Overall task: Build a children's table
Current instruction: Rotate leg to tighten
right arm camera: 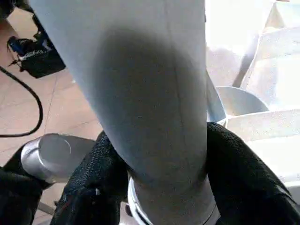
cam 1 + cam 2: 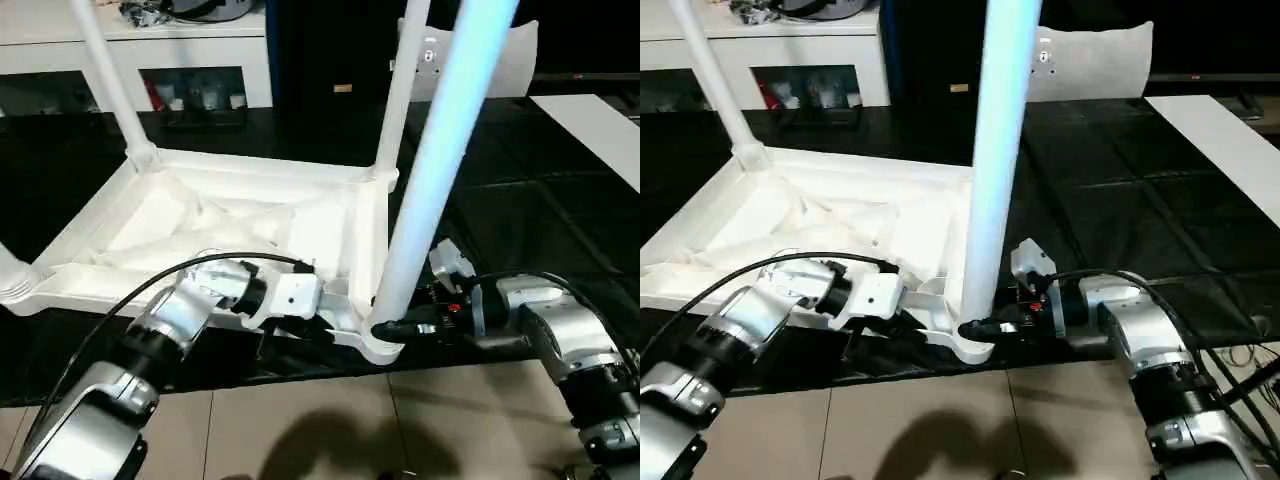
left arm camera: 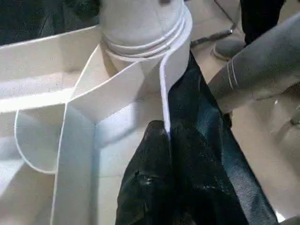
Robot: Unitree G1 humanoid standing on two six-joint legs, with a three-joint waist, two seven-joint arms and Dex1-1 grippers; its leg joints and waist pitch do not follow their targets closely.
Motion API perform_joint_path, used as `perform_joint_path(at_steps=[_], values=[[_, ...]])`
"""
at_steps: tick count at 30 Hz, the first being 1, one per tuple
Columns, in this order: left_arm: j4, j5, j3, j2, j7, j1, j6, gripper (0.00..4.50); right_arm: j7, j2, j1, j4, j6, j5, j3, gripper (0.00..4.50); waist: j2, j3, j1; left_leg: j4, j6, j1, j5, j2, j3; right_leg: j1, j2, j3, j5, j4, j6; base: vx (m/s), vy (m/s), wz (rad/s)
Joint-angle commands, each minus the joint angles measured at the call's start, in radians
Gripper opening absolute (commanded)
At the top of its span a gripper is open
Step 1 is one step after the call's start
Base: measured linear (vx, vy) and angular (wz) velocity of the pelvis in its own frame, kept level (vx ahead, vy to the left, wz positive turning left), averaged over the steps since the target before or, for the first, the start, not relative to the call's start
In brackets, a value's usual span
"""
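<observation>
The right tool [image 1: 154,187] pinched the base of the near leg [image 2: 440,150], whose top ran out of frame. The left tool [image 3: 166,154], pressed together, gripped the rim of the upturned table top [image 2: 200,225] beside that corner socket [image 2: 375,345]. All visible legs stood upright. The table sat on a dark-covered work table [image 2: 520,200]; a white cabinet [image 2: 60,50] stood behind.
</observation>
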Motion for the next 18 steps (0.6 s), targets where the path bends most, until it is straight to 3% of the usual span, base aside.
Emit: perform_joint_path(at_steps=[1, 3, 4, 5, 6, 7, 10, 12, 14, 15, 16, 17, 18], values=[[-0.022, 0.007, -0.043, -0.029, -0.008, 0.036, 0.070, 0.00, -0.077, 0.034, -0.007, -0.021, 0.041, 0.025, -0.024, 2.10, -0.007, -0.063, -0.004, -0.073, 0.062, -0.017, -0.254, -0.029, 0.041, 0.070, 0.010, 0.020, -0.344, -0.058, -0.197, 0.000, 0.000, 0.00], [-0.062, -0.008, -0.011, -0.052, 0.056, 0.051, 0.180, 0.00, -0.226, 0.086, -0.015, 0.005, 0.039, -0.028, -0.036, 2.10, -0.007, -0.057, -0.011, -0.076, 0.045, -0.016, -0.281, -0.028, 0.041, 0.068, 0.007, 0.022, -0.398, -0.059, -0.180, 0.000, 0.000, 0.00], [-0.086, -0.016, 0.013, -0.076, 0.112, 0.058, 0.257, 0.00, -0.349, 0.135, -0.033, 0.037, 0.063, -0.056, -0.052, 2.09, -0.008, -0.051, -0.021, -0.078, 0.029, -0.014, -0.315, -0.035, 0.039, 0.063, 0.009, 0.017, -0.488, -0.069, -0.146, 0.000, 0.000, 0.00], [-0.089, -0.016, 0.016, -0.079, 0.120, 0.058, 0.266, 0.00, -0.365, 0.142, -0.036, 0.041, 0.066, -0.059, -0.055, 2.07, -0.009, -0.050, -0.027, -0.077, 0.021, -0.013, -0.328, -0.039, 0.038, 0.063, 0.010, 0.012, -0.536, -0.075, -0.124, 0.000, 0.000, 0.00], [-0.098, -0.019, 0.028, -0.093, 0.149, 0.059, 0.294, 0.00, -0.425, 0.170, -0.049, 0.061, 0.072, -0.068, -0.066, 2.07, -0.008, -0.050, -0.041, -0.076, 0.015, -0.015, -0.350, -0.045, 0.032, 0.065, 0.009, 0.002, -0.615, -0.086, -0.079, 0.000, 0.000, 0.00], [-0.113, -0.023, 0.038, -0.109, 0.182, 0.060, 0.333, 0.00, -0.500, 0.205, -0.067, 0.087, 0.086, -0.072, -0.084, 2.05, -0.008, -0.048, -0.054, -0.072, 0.014, -0.009, -0.378, -0.047, 0.031, 0.055, 0.011, -0.003, -0.649, -0.099, -0.058, 0.000, 0.000, 0.00], [-0.150, -0.014, 0.067, -0.166, 0.288, 0.054, 0.445, 0.00, -0.690, 0.305, -0.125, 0.169, 0.096, -0.078, -0.123, 2.03, -0.006, -0.047, -0.098, -0.067, 0.015, -0.016, -0.418, -0.051, 0.023, 0.056, 0.011, -0.021, -0.691, -0.108, -0.031, 0.000, 0.000, 0.00], [-0.157, 0.005, 0.082, -0.209, 0.364, 0.042, 0.497, 0.00, -0.816, 0.364, -0.171, 0.250, 0.092, -0.076, -0.159, 2.03, 0.000, -0.046, -0.128, -0.067, 0.016, -0.018, -0.445, -0.051, 0.015, 0.060, 0.011, -0.040, -0.700, -0.120, -0.023, 0.000, 0.000, 0.00], [-0.142, 0.026, 0.114, -0.289, 0.501, 0.011, 0.560, 0.00, -0.921, 0.424, -0.215, 0.340, 0.016, -0.092, -0.183, 2.03, 0.009, -0.049, -0.163, -0.069, 0.025, -0.021, -0.490, -0.044, 0.002, 0.074, 0.004, -0.067, -0.661, -0.131, -0.024, 0.000, 0.000, 0.00], [-0.140, 0.027, 0.118, -0.298, 0.517, 0.007, 0.566, 0.00, -0.927, 0.429, -0.219, 0.347, 0.005, -0.093, -0.185, 2.03, 0.018, -0.050, -0.165, -0.071, 0.030, -0.015, -0.505, -0.039, -0.001, 0.073, 0.001, -0.067, -0.629, -0.132, -0.041, 0.000, 0.000, 0.00], [-0.137, 0.029, 0.123, -0.314, 0.541, 0.001, 0.573, 0.00, -0.938, 0.438, -0.224, 0.361, -0.015, -0.096, -0.187, 2.58, 0.012, -0.052, -0.181, -0.077, 0.041, -0.023, -0.515, -0.033, -0.007, 0.083, -0.001, -0.071, -0.563, -0.128, -0.066, 0.000, 0.000, 0.00], [-0.140, 0.030, 0.123, -0.321, 0.551, 0.000, 0.578, 0.00, -0.945, 0.441, -0.227, 0.368, -0.024, -0.100, -0.188, 2.58, 0.011, -0.053, -0.181, -0.079, 0.045, -0.025, -0.513, -0.033, -0.007, 0.085, -0.002, -0.069, -0.539, -0.125, -0.079, 0.000, 0.000, 0.00], [-0.142, 0.031, 0.122, -0.323, 0.552, 0.000, 0.579, 0.00, -0.944, 0.441, -0.227, 0.369, -0.025, -0.100, -0.188, 2.72, 0.004, -0.050, -0.187, -0.080, 0.053, -0.024, -0.512, -0.036, -0.003, 0.079, -0.002, -0.066, -0.526, -0.127, -0.099, 0.000, 0.000, 0.00]])
